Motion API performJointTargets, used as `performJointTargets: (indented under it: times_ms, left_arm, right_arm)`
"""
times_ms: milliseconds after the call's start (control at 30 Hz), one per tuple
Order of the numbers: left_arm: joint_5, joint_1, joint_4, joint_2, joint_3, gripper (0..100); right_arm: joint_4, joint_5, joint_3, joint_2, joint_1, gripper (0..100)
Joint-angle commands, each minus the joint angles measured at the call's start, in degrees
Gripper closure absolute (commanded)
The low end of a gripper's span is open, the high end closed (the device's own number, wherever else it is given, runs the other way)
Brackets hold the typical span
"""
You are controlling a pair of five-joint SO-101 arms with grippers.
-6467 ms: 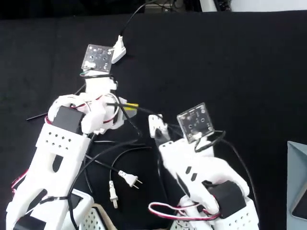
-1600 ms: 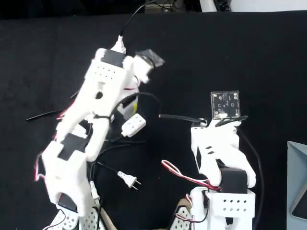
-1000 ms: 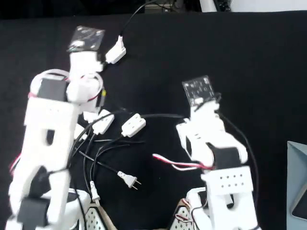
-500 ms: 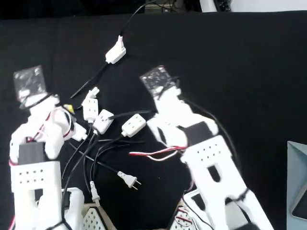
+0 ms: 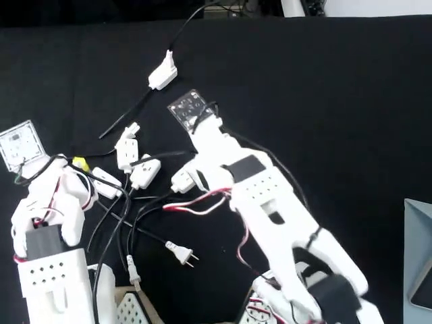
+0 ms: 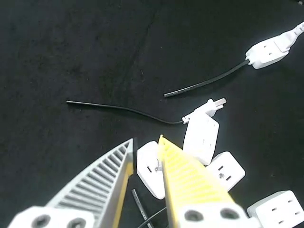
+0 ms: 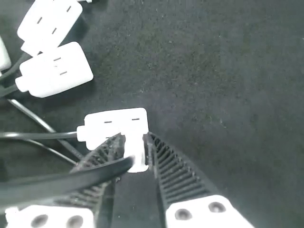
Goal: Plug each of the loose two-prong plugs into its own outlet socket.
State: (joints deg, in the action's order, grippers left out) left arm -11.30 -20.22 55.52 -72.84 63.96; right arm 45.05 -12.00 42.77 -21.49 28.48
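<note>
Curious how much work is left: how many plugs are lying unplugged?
3. The middle plug lies front and centre; the near plug is by the left arm's base; the far plug lies against a socket. The arms may hide more.

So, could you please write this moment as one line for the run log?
left gripper: nearly shut, near the socket cluster | right gripper: at one outlet socket | loose plug: lying on black cloth, not plugged

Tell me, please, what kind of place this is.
Most likely a robotics test bench, not a home: a table under black cloth, two white robot arms side by side, and white outlet sockets and loose two-prong plugs on black cords.
</note>
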Motion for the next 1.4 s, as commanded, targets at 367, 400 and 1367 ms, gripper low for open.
performJointTargets:
  times_ms: [367, 400, 1367]
  left_arm:
    - [-0.53, -0.75, -1.14, -4.22, 1.19, 90]
    - [-0.53, -0.75, -1.14, -4.22, 1.19, 90]
    - [-0.44, -0.75, -1.14, -4.22, 1.19, 90]
  right_arm:
    - [-5.27, -0.18, -8.57, 12.62, 0.79, 98.6]
    - [-5.36, -0.18, -8.57, 12.79, 0.79, 98.6]
    - [-6.15, 0.09, -4.26, 12.53, 0.88, 98.6]
